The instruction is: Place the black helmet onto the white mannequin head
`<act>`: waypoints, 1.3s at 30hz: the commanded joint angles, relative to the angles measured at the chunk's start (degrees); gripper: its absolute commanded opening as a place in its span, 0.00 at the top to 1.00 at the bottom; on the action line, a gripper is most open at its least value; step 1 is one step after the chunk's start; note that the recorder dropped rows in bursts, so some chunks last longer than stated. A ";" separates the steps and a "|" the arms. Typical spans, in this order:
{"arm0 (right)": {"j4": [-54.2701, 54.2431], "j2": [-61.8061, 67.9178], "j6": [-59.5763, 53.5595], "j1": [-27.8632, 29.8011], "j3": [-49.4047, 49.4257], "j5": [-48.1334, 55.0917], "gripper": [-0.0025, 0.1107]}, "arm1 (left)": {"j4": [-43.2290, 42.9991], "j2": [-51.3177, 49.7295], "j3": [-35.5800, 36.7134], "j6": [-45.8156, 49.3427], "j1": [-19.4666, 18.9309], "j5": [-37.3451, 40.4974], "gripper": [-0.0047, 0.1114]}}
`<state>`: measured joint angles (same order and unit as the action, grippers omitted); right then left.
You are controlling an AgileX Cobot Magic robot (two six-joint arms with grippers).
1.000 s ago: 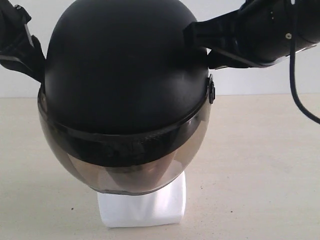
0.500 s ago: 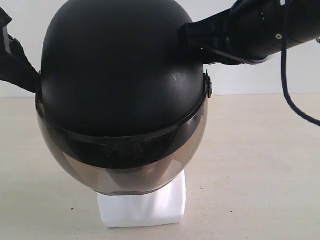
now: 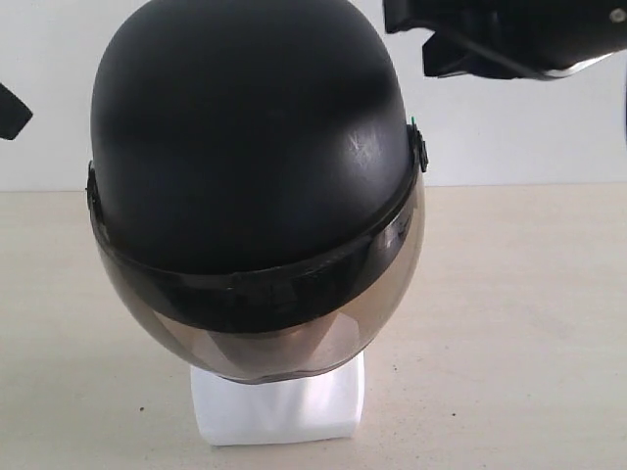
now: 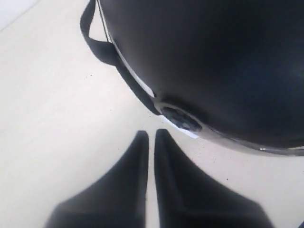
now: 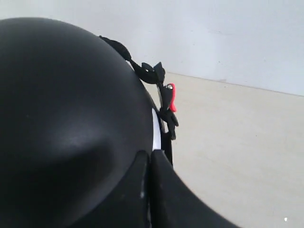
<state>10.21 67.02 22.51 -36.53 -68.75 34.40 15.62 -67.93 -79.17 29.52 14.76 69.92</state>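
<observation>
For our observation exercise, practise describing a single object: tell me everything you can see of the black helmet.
The black helmet is matte and rounded, with a smoky tinted visor down in front and a black strap with a red clip hanging beside it. It sits on the white mannequin head, only whose neck base shows. Neither the left gripper nor the right gripper touches it.

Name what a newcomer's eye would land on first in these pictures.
The black helmet fills the middle of the exterior view, seated over the white head, of which only the neck base shows beneath the smoky visor. The left gripper and right gripper, both shut and empty, stand apart from the shell on either side.
</observation>
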 commanded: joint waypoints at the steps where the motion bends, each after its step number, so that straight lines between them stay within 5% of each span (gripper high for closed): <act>1: 2.13 -5.96 0.79 -0.01 0.11 9.50 0.98 | 0.63 7.33 4.04 -7.47 0.21 0.04 0.92; 8: 4.20 -16.31 -1.79 -0.01 0.11 26.44 0.98 | 14.19 24.75 15.78 -9.39 0.21 -12.20 0.92; 20: -0.38 -30.01 -1.29 -0.01 0.11 35.56 0.98 | 34.69 47.59 34.57 -11.48 0.21 -26.29 0.92; 27: -0.38 -37.91 -0.41 -0.01 1.10 35.56 0.98 | 39.85 56.31 41.19 -11.48 0.21 -27.62 0.92; 39: 0.52 -42.51 0.01 -0.01 4.61 35.56 0.98 | 40.51 64.32 41.21 -11.48 0.21 -23.38 0.92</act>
<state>10.13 24.85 22.55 -36.53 -64.45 70.34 55.32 -4.75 -38.25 18.64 14.76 45.01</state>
